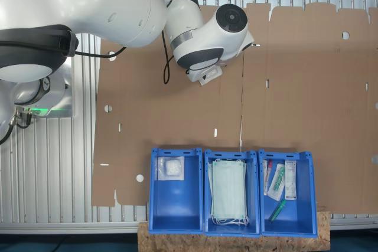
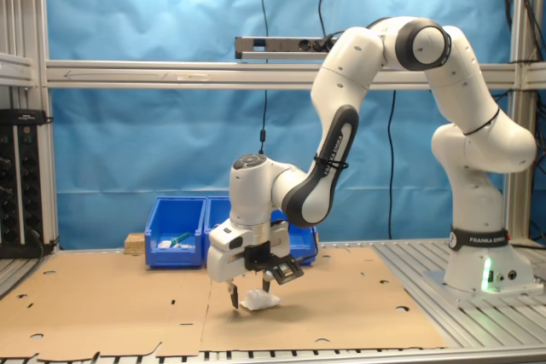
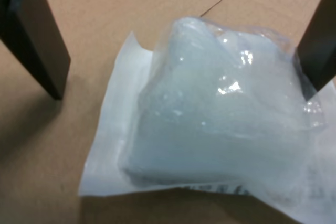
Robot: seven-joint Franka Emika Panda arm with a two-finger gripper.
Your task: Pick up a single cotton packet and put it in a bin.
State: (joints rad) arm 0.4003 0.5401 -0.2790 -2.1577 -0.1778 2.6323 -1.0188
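- Hanging low over the brown cardboard sheet (image 2: 111,304), the gripper (image 2: 250,294) has its two dark fingers (image 2: 233,295) spread apart, their tips at or just above the surface in the second exterior view
- Between those fingers a cotton packet (image 2: 259,300) lies on the cardboard; in the wrist view the cotton packet (image 3: 210,124) shows a puffy white pad under a shiny clear wrapper with a flat white edge
- One finger (image 3: 37,35) stands clear of the wrapper's edge, the other finger (image 3: 320,45) is right at the packet's far side; whether it touches I cannot tell
- Nothing is clamped: the fingers are wide, the packet rests loose on the cardboard
- In the first exterior view the white arm (image 1: 201,33) hides the packet beneath it
- Three blue bins sit in a row at the cardboard's near edge in the first exterior view: one bin (image 1: 155,205) holds another small white packet (image 1: 171,168), the middle bin (image 1: 207,205) holds pale-green face masks (image 1: 229,193), the third bin (image 1: 309,205) holds long narrow packets (image 1: 277,181)
- In the second exterior view the bins (image 2: 175,232) stand behind the arm, well apart from the packet
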